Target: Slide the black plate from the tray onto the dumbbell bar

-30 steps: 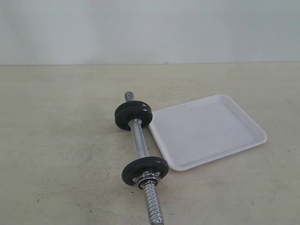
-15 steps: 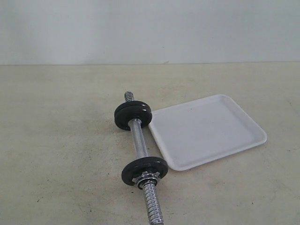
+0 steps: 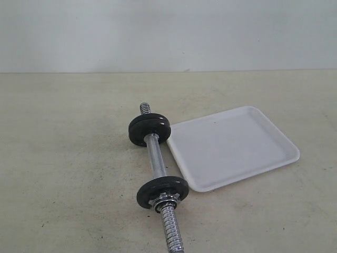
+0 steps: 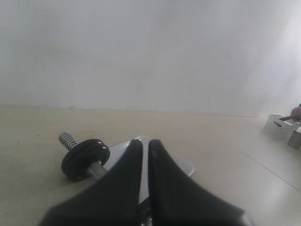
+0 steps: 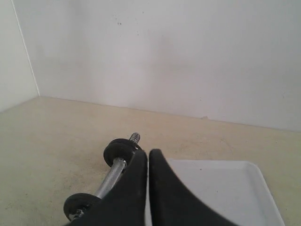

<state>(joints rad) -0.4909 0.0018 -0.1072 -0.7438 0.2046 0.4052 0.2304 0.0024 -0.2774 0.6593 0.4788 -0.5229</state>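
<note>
Left tool [image 4: 145, 146], right tool [image 5: 148, 153]: both fully closed, holding nothing. Tray [image 3: 231, 142] bare; black plate [image 3: 151, 129] apparently seated on dumbbell bar [image 3: 155, 158]. Advice: withdraw without nudging bar.

Tray [image 3: 231, 147] was plain white. Dumbbell bar [image 3: 156, 158] was chrome silver, ends thread-ridged. Discs [image 3: 150, 129] were black. Table [image 3: 63, 158] was beige, dark-speckled. Wall [image 3: 168, 31] was off-white. Left gripper [image 4: 145, 142], right gripper [image 5: 148, 152] were black.

A beige, speckled table [image 3: 68, 174] carries two things. The bar [image 3: 156, 158] rests on its black discs [image 3: 150, 130], a pair at the far end and one nearer the front. The white tray [image 3: 231, 147] lies flat just beside it on the right, one corner by the pair; contact is unclear.
</note>
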